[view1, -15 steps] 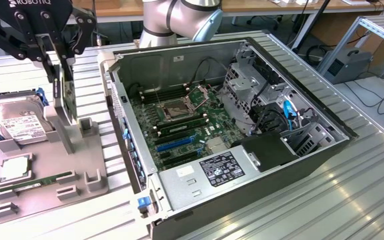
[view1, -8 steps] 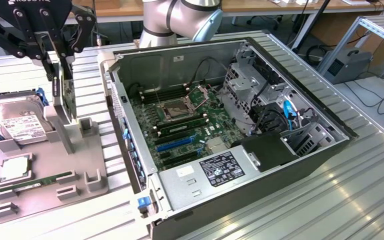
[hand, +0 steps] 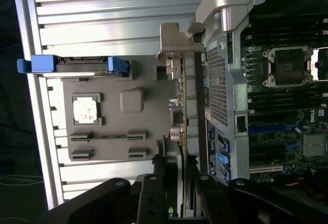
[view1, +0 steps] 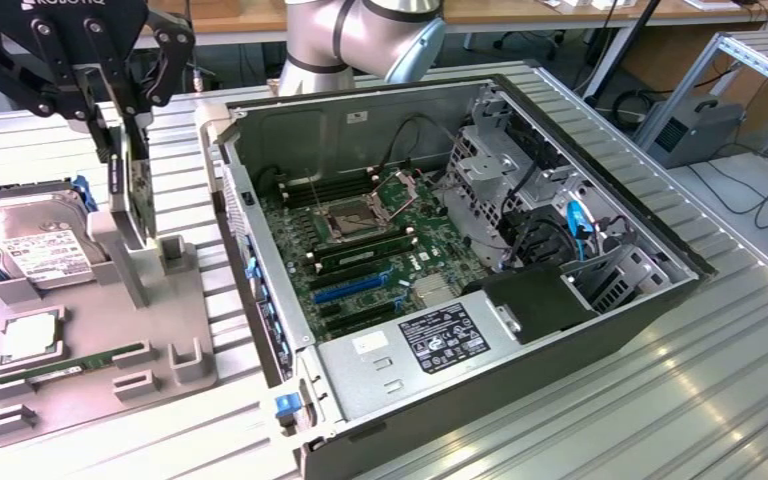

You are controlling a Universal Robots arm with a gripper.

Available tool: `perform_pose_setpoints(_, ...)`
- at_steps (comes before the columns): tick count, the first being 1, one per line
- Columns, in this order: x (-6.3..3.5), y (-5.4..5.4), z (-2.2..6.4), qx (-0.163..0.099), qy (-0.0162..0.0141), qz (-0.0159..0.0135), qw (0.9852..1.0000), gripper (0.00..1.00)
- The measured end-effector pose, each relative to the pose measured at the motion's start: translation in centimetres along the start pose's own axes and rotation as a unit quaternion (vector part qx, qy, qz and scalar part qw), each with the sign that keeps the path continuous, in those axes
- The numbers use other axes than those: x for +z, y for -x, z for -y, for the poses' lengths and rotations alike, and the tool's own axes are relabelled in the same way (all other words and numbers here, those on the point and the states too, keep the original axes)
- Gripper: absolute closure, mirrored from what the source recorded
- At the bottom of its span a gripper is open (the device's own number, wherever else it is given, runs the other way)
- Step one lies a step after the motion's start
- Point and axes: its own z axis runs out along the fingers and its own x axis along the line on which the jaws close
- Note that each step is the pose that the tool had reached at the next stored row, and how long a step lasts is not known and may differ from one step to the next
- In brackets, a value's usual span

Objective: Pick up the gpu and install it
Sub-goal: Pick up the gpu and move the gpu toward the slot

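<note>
The gpu stands on edge, a thin dark card, over the grey fixture tray at the exterior view's left. My gripper comes down on its upper edge, one finger on each face, shut on the card. The card's lower end meets the tray's upright post; I cannot tell whether it still sits in the slot. In the wrist view the gpu runs edge-on away from my gripper, ending at its silver bracket. The open computer case lies to the exterior view's right, its motherboard exposed with a blue slot.
On the tray rest a hard drive, a CPU and a green RAM stick. The case's near wall rises between tray and motherboard. A drive cage and cables crowd the case's right half.
</note>
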Motion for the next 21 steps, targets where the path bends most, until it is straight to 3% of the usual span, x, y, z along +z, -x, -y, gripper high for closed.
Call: perform_pose_setpoints(21, 0.02, 0.56, 0.12, 0.000, 0.0000, 0.0000, 1.0000, 0.73)
